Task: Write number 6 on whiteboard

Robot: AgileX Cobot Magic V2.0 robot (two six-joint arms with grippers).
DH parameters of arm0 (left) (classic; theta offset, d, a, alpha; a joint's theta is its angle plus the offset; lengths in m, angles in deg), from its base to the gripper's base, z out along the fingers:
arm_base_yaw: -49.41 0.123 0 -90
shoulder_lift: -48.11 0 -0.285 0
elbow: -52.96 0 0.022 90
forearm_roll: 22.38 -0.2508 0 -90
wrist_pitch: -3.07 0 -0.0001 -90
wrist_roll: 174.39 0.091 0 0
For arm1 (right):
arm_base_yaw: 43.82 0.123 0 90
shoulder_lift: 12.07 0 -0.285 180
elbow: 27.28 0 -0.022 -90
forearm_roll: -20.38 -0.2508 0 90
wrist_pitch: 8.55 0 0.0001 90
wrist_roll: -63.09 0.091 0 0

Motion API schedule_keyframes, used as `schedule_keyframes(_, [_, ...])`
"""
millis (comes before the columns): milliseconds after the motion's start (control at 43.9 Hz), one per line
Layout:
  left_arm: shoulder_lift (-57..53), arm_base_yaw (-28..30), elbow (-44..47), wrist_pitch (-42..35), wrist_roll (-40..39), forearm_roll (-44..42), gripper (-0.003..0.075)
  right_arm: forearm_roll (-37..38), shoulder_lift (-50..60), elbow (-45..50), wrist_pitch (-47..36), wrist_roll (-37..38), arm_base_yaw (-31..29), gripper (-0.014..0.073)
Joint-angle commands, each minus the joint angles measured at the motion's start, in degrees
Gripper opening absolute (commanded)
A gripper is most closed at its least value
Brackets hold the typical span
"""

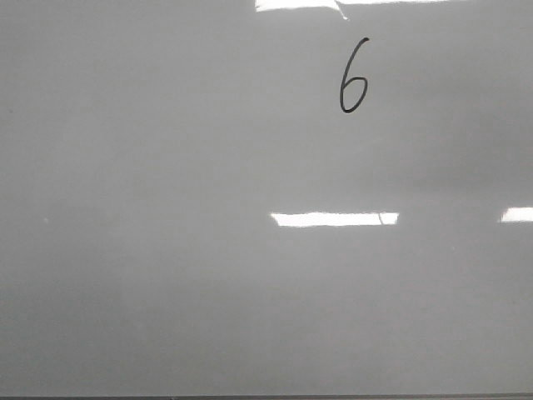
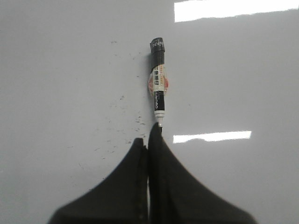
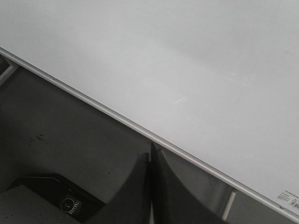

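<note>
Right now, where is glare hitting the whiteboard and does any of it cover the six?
Front view: bright strips on the whiteboard at the top edge and mid-right; the number 6 stays clear and sharp. Left wrist view: two glare patches near the marker, none on it. Right wrist view: even light, no glare.

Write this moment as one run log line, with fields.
digit: number 6 written on whiteboard | marker: lying on board by left gripper | left: shut, empty | right gripper: shut, empty

Left gripper (image 2: 148,142): two matte black fingers, broad at base, tapering to narrow tips. Right gripper (image 3: 150,151): identical black tapered fingers.
</note>
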Motion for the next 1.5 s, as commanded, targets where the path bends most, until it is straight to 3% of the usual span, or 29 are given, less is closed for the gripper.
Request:
schedule_keyframes(0, [-1.0, -0.4, 0.2, -5.2, -0.7, 0.6, -0.0020, 1.1, -0.3, -1.8, -3.5, 0.0, -0.2, -0.0121])
schedule_keyframes(1254, [-0.9, -0.4, 0.2, -5.3, -2.5, -1.9, -0.0020, 0.9, 1.7, -1.3, -3.6, 0.0, -1.2, -0.0121])
schedule_keyframes(1345, [-0.9, -0.4, 0.2, -5.3, -2.5, -1.9, -0.0020, -0.6, 4.8, 1.3, -7.9, -0.6, -4.4, -0.0116])
schedule_keyframes(1482, [-0.9, -0.4, 0.2, -5.3, -2.5, -1.9, -0.0020, -4.3, 11.5, 8.6, -18.3, -7.6, -11.0, -0.0116])
